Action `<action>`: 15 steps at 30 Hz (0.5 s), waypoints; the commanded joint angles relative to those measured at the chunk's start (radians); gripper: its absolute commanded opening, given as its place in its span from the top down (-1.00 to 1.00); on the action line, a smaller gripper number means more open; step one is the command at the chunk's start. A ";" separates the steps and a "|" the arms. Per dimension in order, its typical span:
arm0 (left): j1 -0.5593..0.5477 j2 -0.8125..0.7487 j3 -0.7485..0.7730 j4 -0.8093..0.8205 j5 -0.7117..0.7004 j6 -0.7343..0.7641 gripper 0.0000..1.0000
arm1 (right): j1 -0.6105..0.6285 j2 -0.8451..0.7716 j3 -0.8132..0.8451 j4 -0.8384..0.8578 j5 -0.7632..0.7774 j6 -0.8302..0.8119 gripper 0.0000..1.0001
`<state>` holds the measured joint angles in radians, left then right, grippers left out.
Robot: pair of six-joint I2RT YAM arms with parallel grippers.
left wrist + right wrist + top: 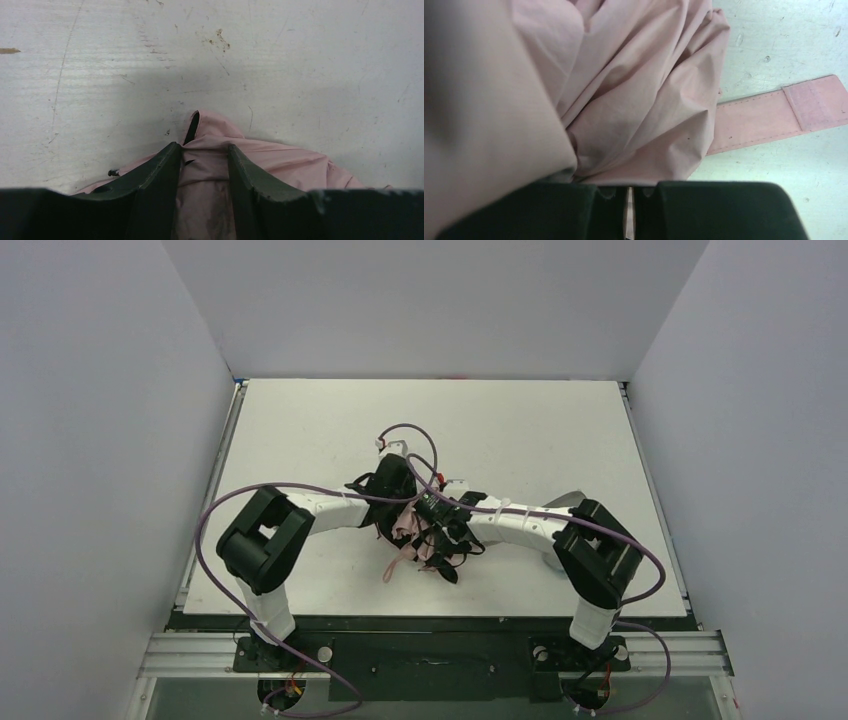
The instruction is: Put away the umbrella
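Observation:
The umbrella (412, 537) lies crumpled mid-table, pale pink fabric with black ribs, between the two arms. My left gripper (398, 512) comes in from the left. In the left wrist view its black fingers (161, 167) close on a fold of the umbrella (280, 160), with my left gripper (202, 156) low over the table. My right gripper (430, 525) meets it from the right. In the right wrist view my right gripper (629, 192) is shut, with a thin pale sliver in its seam and the umbrella (639, 100) draped right at its tips. The pink closing strap (764, 117) lies flat beside the fabric.
A pale oblong thing (563, 502) shows partly behind the right arm's elbow. Purple cables (405, 430) loop above both wrists. White walls stand on three sides of the white table (300, 420), and a black rail (430, 635) runs along its near edge.

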<state>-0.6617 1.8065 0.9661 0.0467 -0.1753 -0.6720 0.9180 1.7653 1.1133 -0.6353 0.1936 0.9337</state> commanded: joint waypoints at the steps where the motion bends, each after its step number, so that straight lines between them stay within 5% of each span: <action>1: -0.065 0.000 -0.006 -0.029 0.175 0.076 0.26 | -0.011 -0.011 0.050 0.142 0.036 -0.017 1.00; 6: -0.050 -0.017 0.070 -0.193 0.087 0.134 0.19 | -0.015 -0.111 -0.060 0.115 0.038 -0.036 0.94; 12: -0.020 -0.037 0.186 -0.317 0.013 0.233 0.05 | -0.020 -0.358 -0.166 0.007 0.091 -0.066 0.31; 15: -0.010 -0.024 0.229 -0.354 -0.004 0.261 0.04 | -0.022 -0.470 -0.193 -0.049 0.105 -0.072 0.18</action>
<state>-0.6788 1.8065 1.1076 -0.2104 -0.1677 -0.4877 0.9035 1.4536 0.9398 -0.6579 0.2272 0.8822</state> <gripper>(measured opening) 0.474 0.379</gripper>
